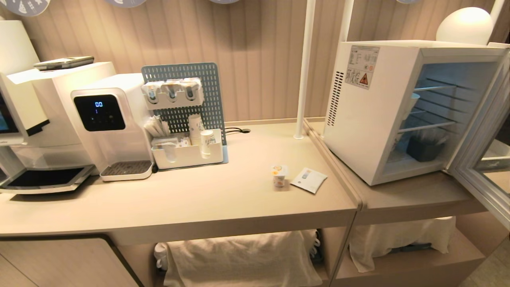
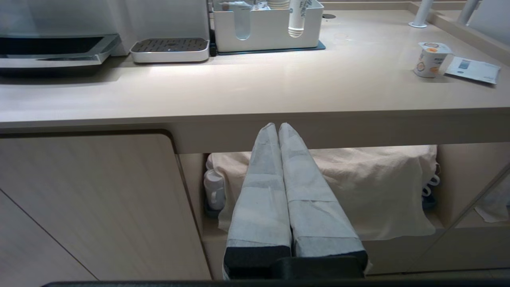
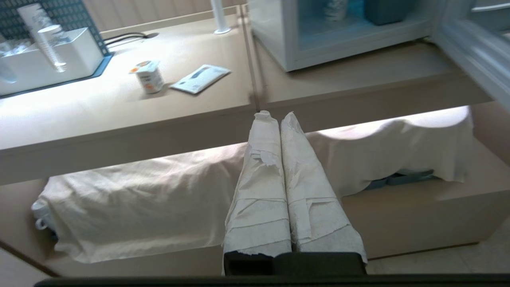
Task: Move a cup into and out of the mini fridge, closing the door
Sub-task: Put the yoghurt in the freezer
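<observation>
The cup (image 1: pixel 279 175), a small white pot with an orange-marked lid, stands upright on the beige counter; it also shows as the cup (image 2: pixel 431 59) and the cup (image 3: pixel 149 75). To its right the white mini fridge (image 1: pixel 366 131) stands with its door (image 1: pixel 484 159) swung wide open at the right edge. Wire shelves and a dark tub show inside. My left gripper (image 2: pixel 277 125) is shut and empty, low in front of the counter's edge. My right gripper (image 3: pixel 275 115) is likewise shut and empty, below the counter where its two sections join. Neither arm shows in the head view.
A white flat packet (image 1: pixel 308 180) lies just right of the cup. A water dispenser (image 1: pixel 107 127) and a white organiser (image 1: pixel 187 153) with paper cups stand at the back left. A white pole (image 1: pixel 303 71) rises between cup and fridge. Cloth-covered shelves (image 1: pixel 243 259) lie under the counter.
</observation>
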